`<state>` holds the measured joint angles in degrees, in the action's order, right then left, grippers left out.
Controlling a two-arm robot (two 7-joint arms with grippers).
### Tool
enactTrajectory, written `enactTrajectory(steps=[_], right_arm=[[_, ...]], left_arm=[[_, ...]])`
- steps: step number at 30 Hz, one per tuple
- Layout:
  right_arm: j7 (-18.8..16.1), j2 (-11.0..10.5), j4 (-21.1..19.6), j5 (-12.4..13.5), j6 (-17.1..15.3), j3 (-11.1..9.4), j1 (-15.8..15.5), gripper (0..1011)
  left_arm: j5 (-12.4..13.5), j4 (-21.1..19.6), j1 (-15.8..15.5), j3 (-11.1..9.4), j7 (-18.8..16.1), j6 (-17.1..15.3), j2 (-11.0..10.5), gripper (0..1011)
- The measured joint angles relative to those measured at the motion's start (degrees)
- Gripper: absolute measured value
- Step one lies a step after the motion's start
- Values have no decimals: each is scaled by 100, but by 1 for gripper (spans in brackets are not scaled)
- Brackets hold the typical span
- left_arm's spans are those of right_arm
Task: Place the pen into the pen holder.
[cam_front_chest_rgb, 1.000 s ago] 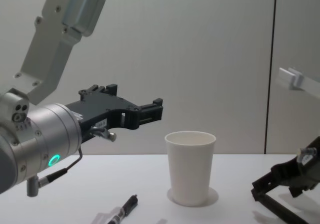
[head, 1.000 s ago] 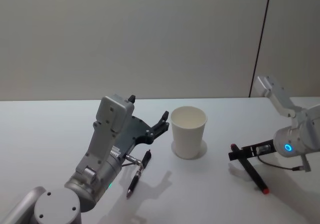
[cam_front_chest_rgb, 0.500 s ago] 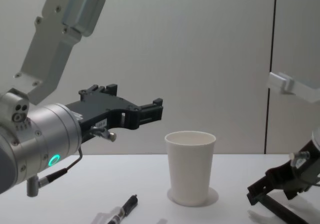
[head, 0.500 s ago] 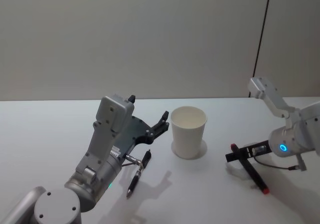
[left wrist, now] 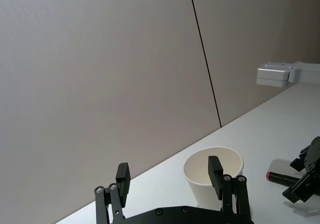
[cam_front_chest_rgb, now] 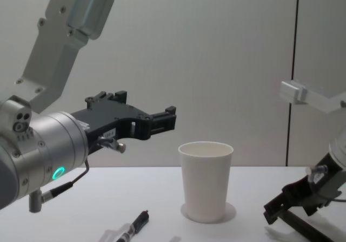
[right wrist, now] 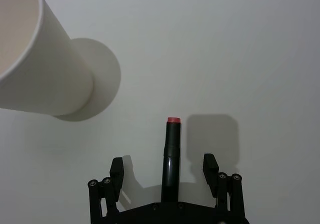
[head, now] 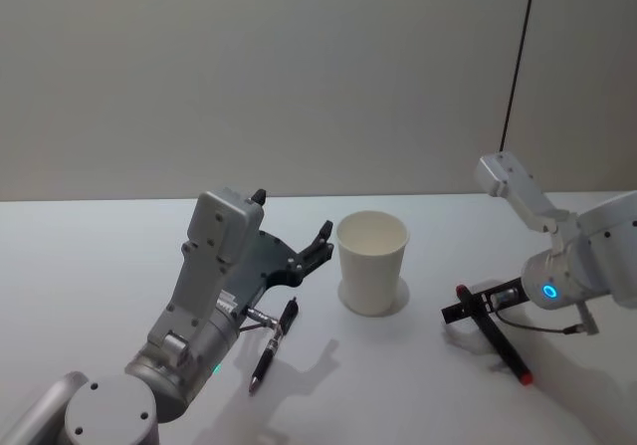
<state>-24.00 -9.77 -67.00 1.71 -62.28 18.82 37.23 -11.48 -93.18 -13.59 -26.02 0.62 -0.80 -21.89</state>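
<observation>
The right claw (right wrist: 163, 163), spread, straddles the red-tipped pen (right wrist: 170, 144), seemingly flat on the desk (right wrist: 250, 58); pinch squarely mid-barrel so it tips cleanly into the cup (head: 371, 263). The left claw (left wrist: 169, 168) hangs spread.

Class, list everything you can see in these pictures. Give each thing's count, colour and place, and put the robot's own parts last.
paper cup: 1, white, upright near the middle of the table
black pen: 1, black, lying on the table to the left of the cup, below the left arm
red-ended pen: 1, black with red ends, lying on the table to the right of the cup
table: 1, white, under everything
wall: 1, grey, behind the table, with a dark vertical seam on the right
left gripper: 1, black, raised left of the cup, jaws open
right gripper: 1, black, low over the red-ended pen, jaws open on either side of it
</observation>
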Motion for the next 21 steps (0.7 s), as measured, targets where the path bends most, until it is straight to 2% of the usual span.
enactTrajectory(steps=[10, 21], right_arm=[[-44, 42, 81, -164, 34, 68, 55, 1001], [-32, 76, 169, -235, 100, 83, 88, 1001]], left_arm=[[0, 0, 0, 0, 0, 0, 0, 998], [0, 0, 0, 0, 0, 0, 0, 999]])
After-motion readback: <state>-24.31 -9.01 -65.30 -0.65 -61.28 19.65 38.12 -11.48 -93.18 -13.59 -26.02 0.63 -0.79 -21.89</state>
